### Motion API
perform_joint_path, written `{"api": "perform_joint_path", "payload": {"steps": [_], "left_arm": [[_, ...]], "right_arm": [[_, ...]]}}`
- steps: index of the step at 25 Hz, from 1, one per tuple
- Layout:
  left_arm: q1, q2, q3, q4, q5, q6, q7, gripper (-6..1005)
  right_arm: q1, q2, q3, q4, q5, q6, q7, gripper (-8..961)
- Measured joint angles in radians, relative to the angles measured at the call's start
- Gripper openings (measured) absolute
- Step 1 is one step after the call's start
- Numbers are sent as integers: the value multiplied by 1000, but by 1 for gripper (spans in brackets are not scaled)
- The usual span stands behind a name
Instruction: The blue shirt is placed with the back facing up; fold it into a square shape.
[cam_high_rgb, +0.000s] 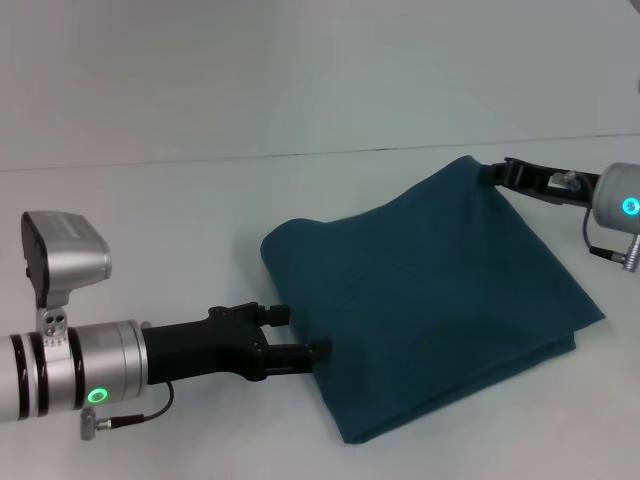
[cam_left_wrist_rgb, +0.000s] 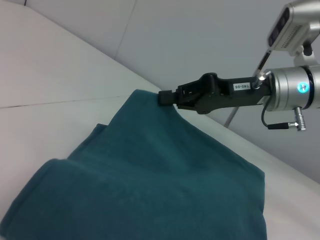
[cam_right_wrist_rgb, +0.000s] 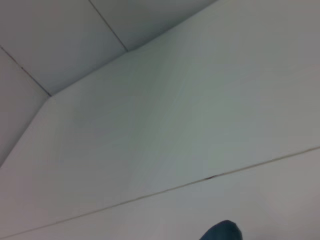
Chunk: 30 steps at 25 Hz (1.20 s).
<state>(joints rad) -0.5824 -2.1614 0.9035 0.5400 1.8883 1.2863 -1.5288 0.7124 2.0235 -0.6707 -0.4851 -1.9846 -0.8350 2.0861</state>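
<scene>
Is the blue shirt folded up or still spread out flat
Folded. The blue shirt lies as a compact, roughly square bundle with stacked layers showing along its near edge; no sleeves stick out.

The right wrist view cuts off the blue shirt (cam_right_wrist_rgb: 222, 231) except a small tip, showing no fingers

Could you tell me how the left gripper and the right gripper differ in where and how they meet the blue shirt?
The left gripper sits at the near left edge of the blue shirt, fingers apart; the right gripper is at the far right corner, shut on the cloth. The left edge lies low on the table, while the right corner is pulled up into a peak. Both grippers are black.
</scene>
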Motion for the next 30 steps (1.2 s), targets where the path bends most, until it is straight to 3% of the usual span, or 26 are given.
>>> {"api": "perform_joint_path", "payload": {"steps": [5,24,30], "left_arm": [[0,0,0,0,0,-2,-7,904],[-1,-1,2,0,0,-1,-10,905],[0,-1,2,0,0,-6,-18,904]], "right_arm": [[-28,11,0,-40,11,-4,-4,16],[-34,40,-7,-19,15,146,-55,138],[-44,47,-3,-28,78,134,-153,176]]}}
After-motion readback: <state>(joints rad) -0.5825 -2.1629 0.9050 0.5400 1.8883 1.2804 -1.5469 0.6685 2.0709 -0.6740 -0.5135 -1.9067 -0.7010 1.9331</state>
